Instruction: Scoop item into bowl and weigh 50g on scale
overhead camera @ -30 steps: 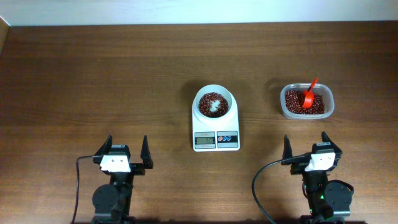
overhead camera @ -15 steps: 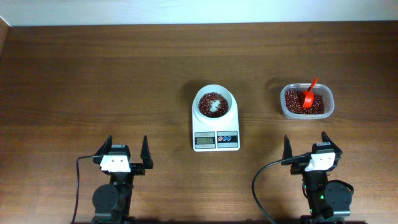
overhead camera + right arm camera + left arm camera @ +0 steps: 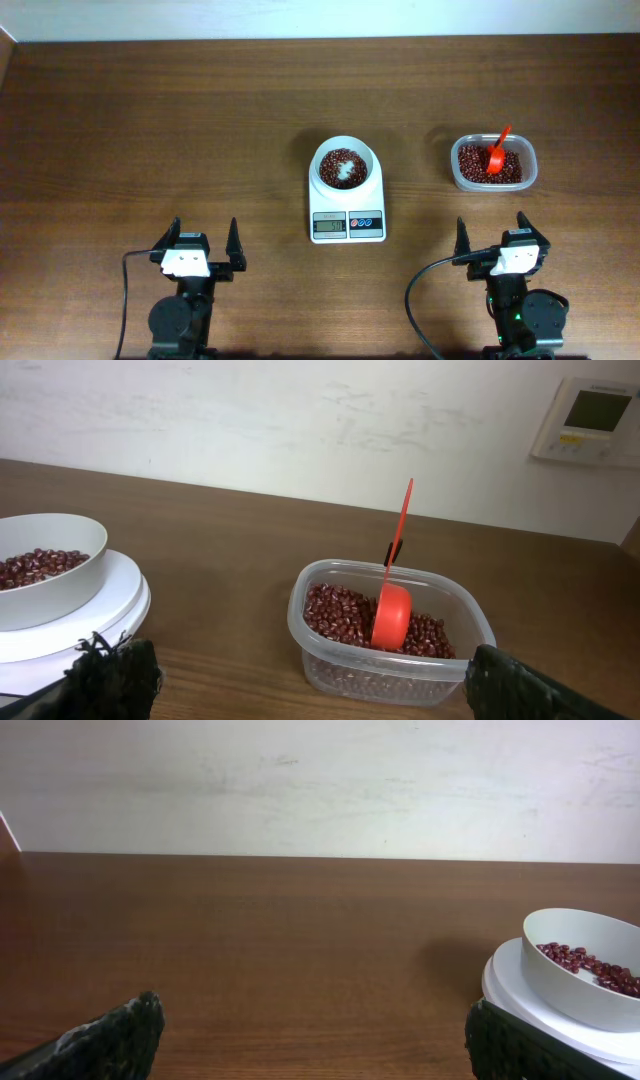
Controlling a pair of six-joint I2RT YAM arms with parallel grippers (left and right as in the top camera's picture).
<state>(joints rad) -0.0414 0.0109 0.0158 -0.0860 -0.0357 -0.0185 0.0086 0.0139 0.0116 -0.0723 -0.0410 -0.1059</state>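
A small white bowl [image 3: 369, 176] with dark red-brown beans [image 3: 330, 162] stands on the flat white scale [image 3: 347, 226] at the table's middle. It also shows in the left wrist view [image 3: 575, 982] and the right wrist view [image 3: 50, 590]. A clear tub [image 3: 492, 184] of beans [image 3: 472, 162] at the right holds a red scoop [image 3: 496, 153], its handle leaning up; the tub [image 3: 400, 675] and scoop [image 3: 392, 610] show in the right wrist view. My left gripper [image 3: 205, 237] and right gripper [image 3: 491, 228] are open and empty near the front edge, apart from everything.
The scale's display and its red and blue buttons [image 3: 364, 222] face the front edge. A wall panel [image 3: 592, 420] hangs behind the table at the right. Black cables run from both grippers.
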